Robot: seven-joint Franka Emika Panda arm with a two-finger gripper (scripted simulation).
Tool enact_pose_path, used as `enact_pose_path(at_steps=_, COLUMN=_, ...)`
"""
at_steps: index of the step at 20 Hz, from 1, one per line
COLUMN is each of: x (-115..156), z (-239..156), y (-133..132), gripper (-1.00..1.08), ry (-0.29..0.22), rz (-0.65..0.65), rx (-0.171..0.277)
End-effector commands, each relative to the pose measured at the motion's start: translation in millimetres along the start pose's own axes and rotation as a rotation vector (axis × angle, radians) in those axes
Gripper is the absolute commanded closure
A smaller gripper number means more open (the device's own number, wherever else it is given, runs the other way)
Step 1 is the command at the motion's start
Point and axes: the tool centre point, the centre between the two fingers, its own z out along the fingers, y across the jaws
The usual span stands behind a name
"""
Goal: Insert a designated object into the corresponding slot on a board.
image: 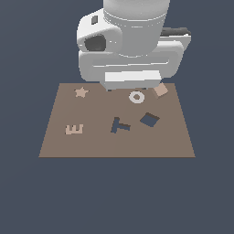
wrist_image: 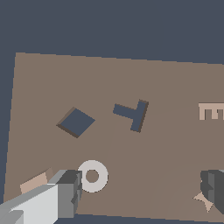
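Note:
The light tan square block (image: 160, 90) lies on the brown board (image: 91, 146) near its far edge, at the exterior view's right. In the wrist view the block (wrist_image: 35, 183) is partly hidden behind one finger (wrist_image: 65, 194), outside the jaws. The dark blue diamond slot (image: 149, 119) lies nearer the camera than the block and also shows in the wrist view (wrist_image: 76, 122). My gripper (wrist_image: 140, 192) is open wide and empty above the board's far edge. The arm's white hand (image: 130, 64) hides the fingers in the exterior view.
A white ring (image: 136, 97) lies beside the block, between the fingers in the wrist view (wrist_image: 92, 176). A dark T-shaped hole (image: 120, 124) is beside the slot. A tan letter E (image: 74, 129) and a tan star (image: 81, 92) lie at the exterior view's left.

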Motion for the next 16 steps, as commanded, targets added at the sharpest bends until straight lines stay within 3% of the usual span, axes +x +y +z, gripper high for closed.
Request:
enact_pose_path(at_steps=1, x=-7.0, z=10.5, y=-15.2, gripper=-0.92, ry=-0.003, rz=-0.025, rx=0.001)
enact_pose_path(at_steps=11, x=-58.5, z=76.2, y=-104.3, gripper=-0.92, ry=-0.018, rz=-0.177, rx=0.005)
enact_pose_path(at_steps=16, x=-80.4, z=101.1, y=-135.4, gripper=-0.92, ry=-0.024, rz=-0.233, rx=0.005)
